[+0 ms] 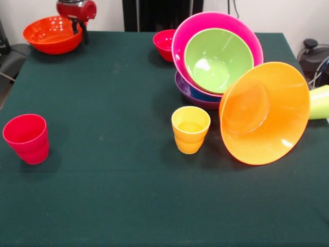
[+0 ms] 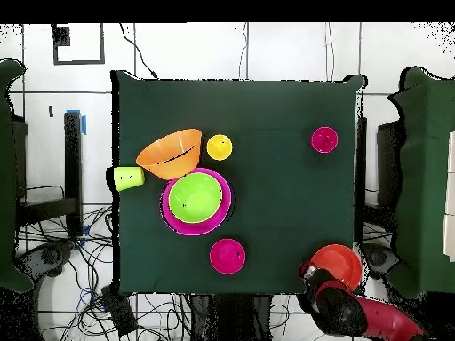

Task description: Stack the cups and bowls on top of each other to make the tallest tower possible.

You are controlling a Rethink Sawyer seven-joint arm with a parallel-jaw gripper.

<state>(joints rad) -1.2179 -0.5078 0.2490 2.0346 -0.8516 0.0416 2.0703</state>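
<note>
Bowls and cups are spread over a dark green cloth-covered table. Near the table's middle in the front view, a medium purple glossy plastic bowl sits lowest in the tower; a thin blue rim, apparently the small blue bowl, shows just above it. A large pink glossy plastic bowl rests in this pile, tilted with its opening toward the camera, and a medium lime green glossy plastic bowl is nested inside the pink one at the same tilt. A large light orange glossy plastic bowl stands nearly on its edge just beside the pile, its opening facing the camera and its rim overlapping the purple bowl's side; whether the two touch cannot be determined. A lime green plastic tumbler lies on its side behind the orange bowl at the table edge. A yellow plastic tumbler stands upright just in front of the pile, apart from it. A red plastic tumbler stands upright, well apart from everything, near the opposite table edge. A small red glossy plastic bowl sits upright behind the pile. A large red-orange glossy plastic bowl sits upright at a far corner. The red and black arm's gripper hangs at the rim of the red-orange bowl; it is partly spread.
</note>
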